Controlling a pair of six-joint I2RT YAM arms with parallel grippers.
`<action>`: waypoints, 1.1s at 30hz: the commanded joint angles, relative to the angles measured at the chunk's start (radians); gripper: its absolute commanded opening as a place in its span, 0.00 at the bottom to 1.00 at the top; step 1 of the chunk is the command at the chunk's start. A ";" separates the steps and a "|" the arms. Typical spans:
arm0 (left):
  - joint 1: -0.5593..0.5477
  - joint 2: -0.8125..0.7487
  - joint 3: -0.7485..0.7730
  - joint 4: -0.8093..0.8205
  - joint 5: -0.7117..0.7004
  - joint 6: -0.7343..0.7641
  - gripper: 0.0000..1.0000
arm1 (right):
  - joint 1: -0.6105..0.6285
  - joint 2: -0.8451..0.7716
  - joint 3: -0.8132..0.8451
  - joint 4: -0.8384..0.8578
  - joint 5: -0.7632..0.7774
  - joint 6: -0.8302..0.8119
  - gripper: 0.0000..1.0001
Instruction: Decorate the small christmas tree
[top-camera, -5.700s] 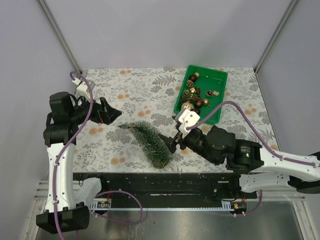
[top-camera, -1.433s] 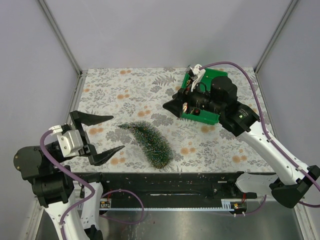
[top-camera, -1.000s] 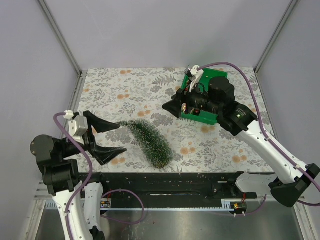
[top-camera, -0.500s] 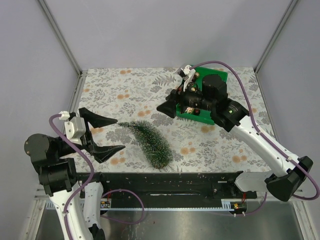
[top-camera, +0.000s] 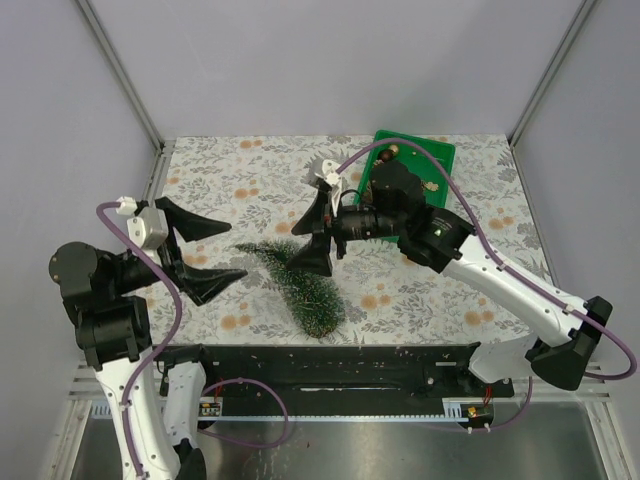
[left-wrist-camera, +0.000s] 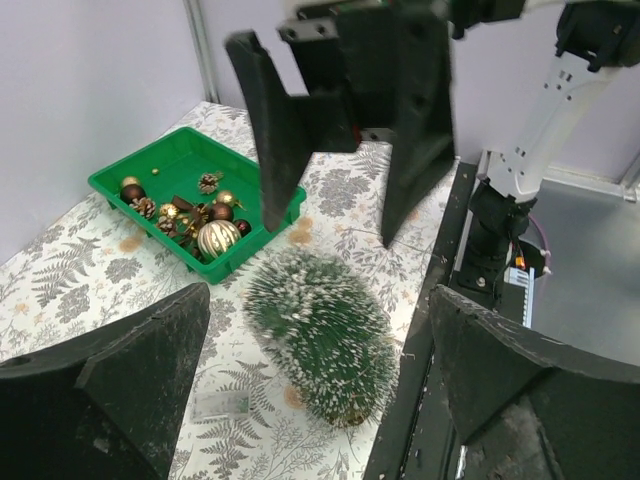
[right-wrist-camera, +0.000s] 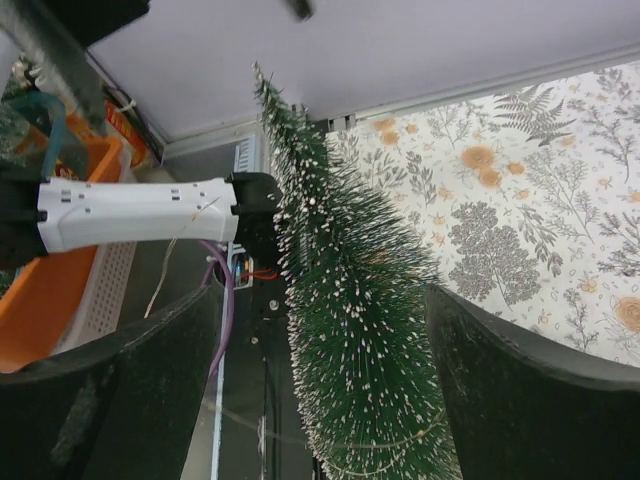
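Bright, even light all round here, only faint soft shadows on the table (top-camera: 450, 290), no glare, overhead view crisp.

Both arms reach inward, left pincer (top-camera: 238, 250) and right pincer (top-camera: 297, 250) spread wide, apparently empty.

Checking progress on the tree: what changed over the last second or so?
The right gripper left the bin and swung over to the tree, open and empty. The left gripper edged toward the tip, still open. The tree still stands upright, undecorated; ornaments stay in the bin.
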 joint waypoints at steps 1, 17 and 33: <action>-0.005 0.053 0.057 0.020 -0.083 -0.018 0.94 | 0.032 0.005 0.019 -0.011 0.017 -0.074 0.92; -0.106 0.073 0.030 0.021 -0.158 0.047 0.95 | 0.075 0.091 0.024 -0.049 0.104 -0.148 0.56; -0.332 0.131 0.016 0.023 -0.297 0.127 0.94 | 0.039 -0.044 -0.041 -0.077 0.319 -0.263 0.00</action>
